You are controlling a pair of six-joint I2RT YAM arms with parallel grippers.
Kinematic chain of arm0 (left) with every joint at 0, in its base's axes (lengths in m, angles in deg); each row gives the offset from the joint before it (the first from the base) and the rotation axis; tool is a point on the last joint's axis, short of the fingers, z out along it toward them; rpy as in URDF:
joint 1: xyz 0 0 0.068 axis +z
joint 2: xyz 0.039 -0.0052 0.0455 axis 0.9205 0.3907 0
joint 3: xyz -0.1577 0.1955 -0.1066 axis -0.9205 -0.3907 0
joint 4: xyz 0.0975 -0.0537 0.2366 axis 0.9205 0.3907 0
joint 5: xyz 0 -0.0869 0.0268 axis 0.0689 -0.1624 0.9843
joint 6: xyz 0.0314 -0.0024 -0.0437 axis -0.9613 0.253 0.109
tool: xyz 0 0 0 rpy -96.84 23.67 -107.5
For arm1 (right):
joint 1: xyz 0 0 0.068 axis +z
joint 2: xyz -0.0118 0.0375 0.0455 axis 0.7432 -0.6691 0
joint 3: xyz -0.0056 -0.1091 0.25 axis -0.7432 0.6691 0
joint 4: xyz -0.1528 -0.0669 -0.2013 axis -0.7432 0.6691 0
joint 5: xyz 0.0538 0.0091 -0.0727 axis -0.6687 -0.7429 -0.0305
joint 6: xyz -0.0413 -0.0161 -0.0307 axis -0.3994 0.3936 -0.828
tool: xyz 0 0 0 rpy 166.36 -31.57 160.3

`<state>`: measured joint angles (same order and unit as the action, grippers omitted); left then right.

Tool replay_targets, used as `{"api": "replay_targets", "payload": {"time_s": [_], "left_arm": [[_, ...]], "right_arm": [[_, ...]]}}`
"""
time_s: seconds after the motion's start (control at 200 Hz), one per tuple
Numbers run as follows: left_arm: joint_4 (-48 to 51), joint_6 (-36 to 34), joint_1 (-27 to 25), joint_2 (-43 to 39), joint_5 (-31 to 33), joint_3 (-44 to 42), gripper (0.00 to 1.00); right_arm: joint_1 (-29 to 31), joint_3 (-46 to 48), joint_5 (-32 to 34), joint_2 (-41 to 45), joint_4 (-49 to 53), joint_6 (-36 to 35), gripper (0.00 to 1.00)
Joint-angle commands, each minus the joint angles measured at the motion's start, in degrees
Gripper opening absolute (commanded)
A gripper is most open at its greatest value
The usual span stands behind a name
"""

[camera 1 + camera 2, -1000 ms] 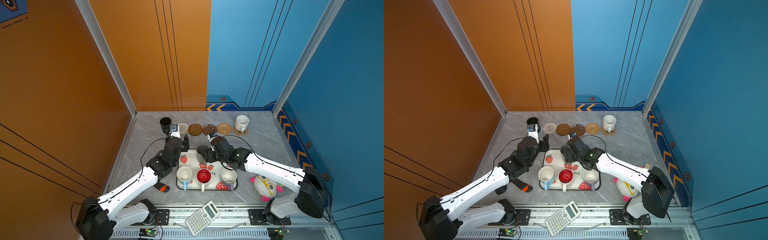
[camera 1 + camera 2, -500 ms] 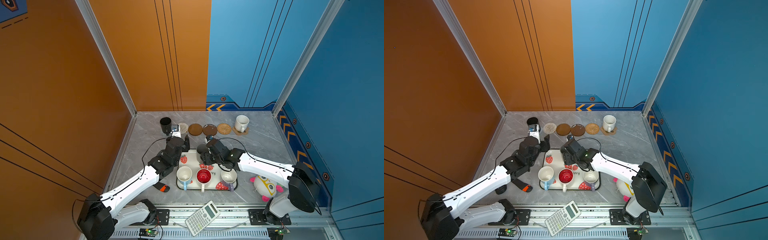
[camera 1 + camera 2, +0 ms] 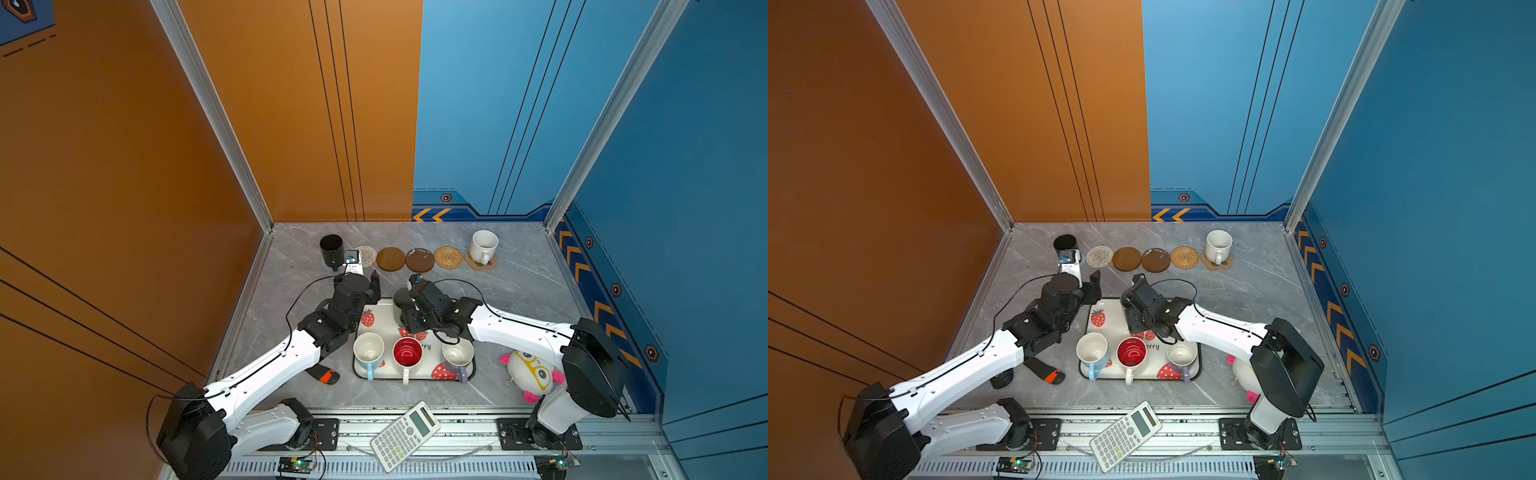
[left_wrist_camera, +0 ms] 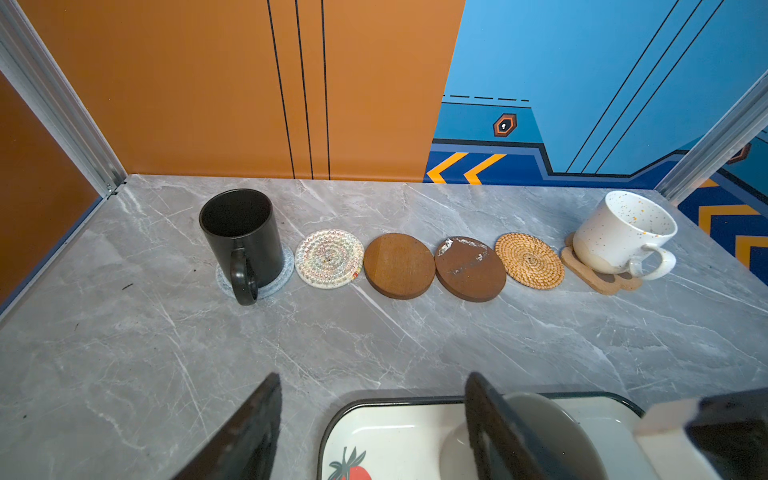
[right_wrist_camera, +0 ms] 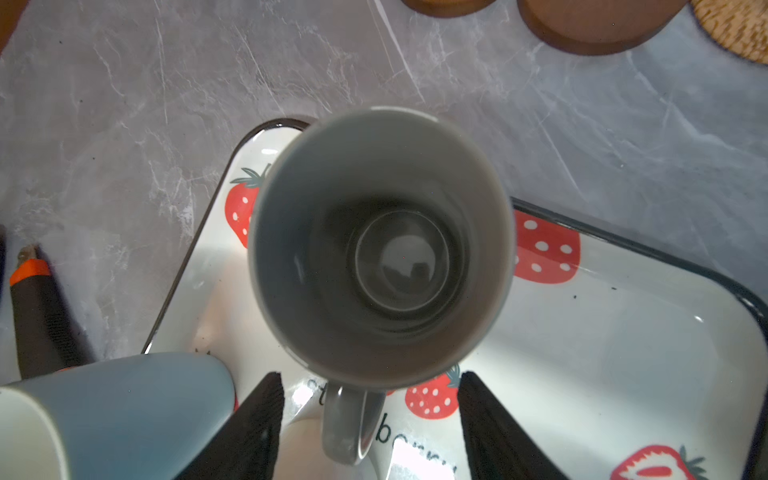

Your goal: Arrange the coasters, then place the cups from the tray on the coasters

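Straddling the handle (image 5: 349, 424) of the grey mug (image 5: 382, 249), which stands at the tray's (image 5: 623, 332) far edge, the right pincer (image 5: 368, 386) has its fingers (image 5: 253, 419) apart, not yet touching, while the left pincer (image 4: 374, 382) hangs close by, likewise apart and empty.

Top views high overhead; wrist views near tray (image 5: 623, 332).

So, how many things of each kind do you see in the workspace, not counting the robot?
Cups: 6
Coasters: 6
Tray: 1
Calculator: 1
Plush toy: 1
Black-and-orange item: 1
Total: 16
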<state>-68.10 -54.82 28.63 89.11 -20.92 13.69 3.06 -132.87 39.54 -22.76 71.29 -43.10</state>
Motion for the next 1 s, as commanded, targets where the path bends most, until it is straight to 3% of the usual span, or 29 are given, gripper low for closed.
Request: {"api": "replay_targets", "payload": {"time_s": [0.0,0.506,0.997], "left_arm": [[-0.5,0.6,0.1,0.1,0.1,0.1,0.70],[-0.4,0.9,0.7,0.1,-0.4,-0.1,0.71],[-0.5,1.2,1.1,0.1,-1.0,0.1,0.71]], "right_arm": [[0.3,-1.7,-1.2,-1.7,-0.4,1.2,0.64],[0.4,-2.7,1.1,-3.7,-0.6,2.9,0.52],[0.3,-3.4,2.9,-4.6,-0.1,2.9,0.50]]}}
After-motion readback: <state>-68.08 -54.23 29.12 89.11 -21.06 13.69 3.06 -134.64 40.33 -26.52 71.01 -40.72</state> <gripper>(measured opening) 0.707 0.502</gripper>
